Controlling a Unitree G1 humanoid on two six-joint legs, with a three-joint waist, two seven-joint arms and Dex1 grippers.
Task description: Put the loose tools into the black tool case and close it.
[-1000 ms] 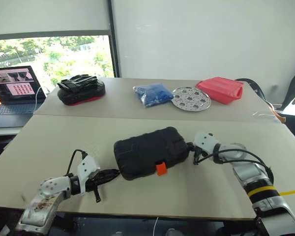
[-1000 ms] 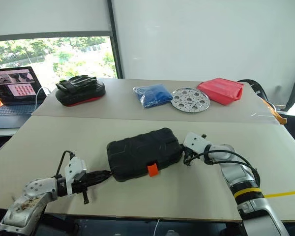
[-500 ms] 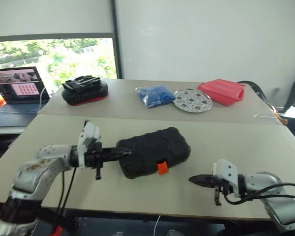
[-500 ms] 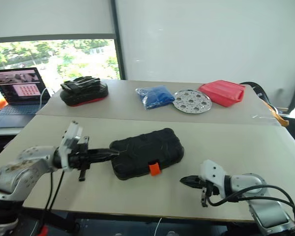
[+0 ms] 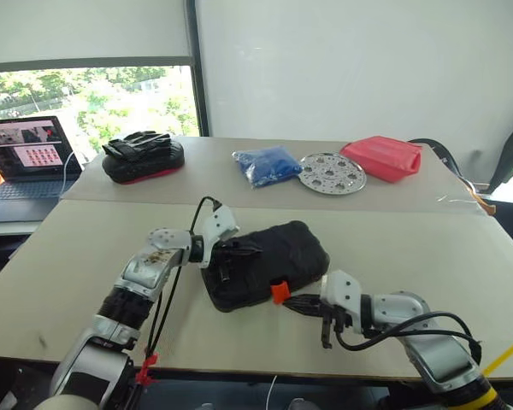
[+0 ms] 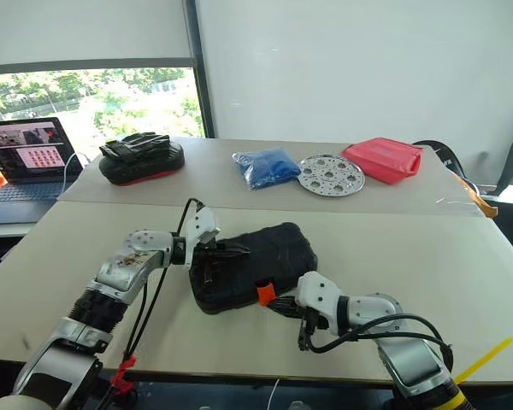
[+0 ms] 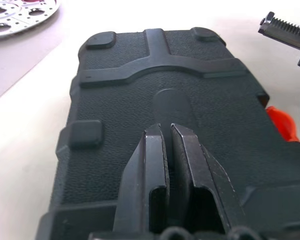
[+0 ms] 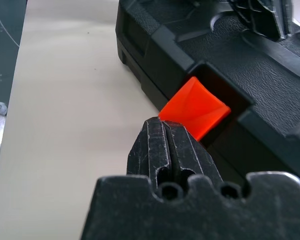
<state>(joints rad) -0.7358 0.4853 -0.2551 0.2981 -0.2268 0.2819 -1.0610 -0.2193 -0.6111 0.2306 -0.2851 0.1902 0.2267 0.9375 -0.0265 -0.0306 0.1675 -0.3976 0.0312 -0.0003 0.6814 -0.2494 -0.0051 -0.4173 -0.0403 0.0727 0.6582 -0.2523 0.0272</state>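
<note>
The black tool case (image 5: 269,260) lies closed on the near table, with its orange latch (image 5: 279,292) on the front edge. My left gripper (image 5: 255,249) reaches in from the case's left end. It is shut, and its fingertips (image 7: 155,131) rest on the textured lid. My right gripper (image 5: 294,301) is also shut, in front of the case, and its tips (image 8: 157,125) touch the lower edge of the latch (image 8: 195,107). The loose tools are out of view.
The far table holds a black-and-red bag with gloves (image 5: 143,158), a blue bag (image 5: 267,164), a perforated silver disc (image 5: 332,172) and a red pouch (image 5: 383,156). A laptop (image 5: 26,158) stands at the far left. The near table's front edge is close behind my right arm.
My left gripper has risen from the table left of the case and moved right onto its lid. My right gripper left the case's right end and swung round to the front, up to the latch.
</note>
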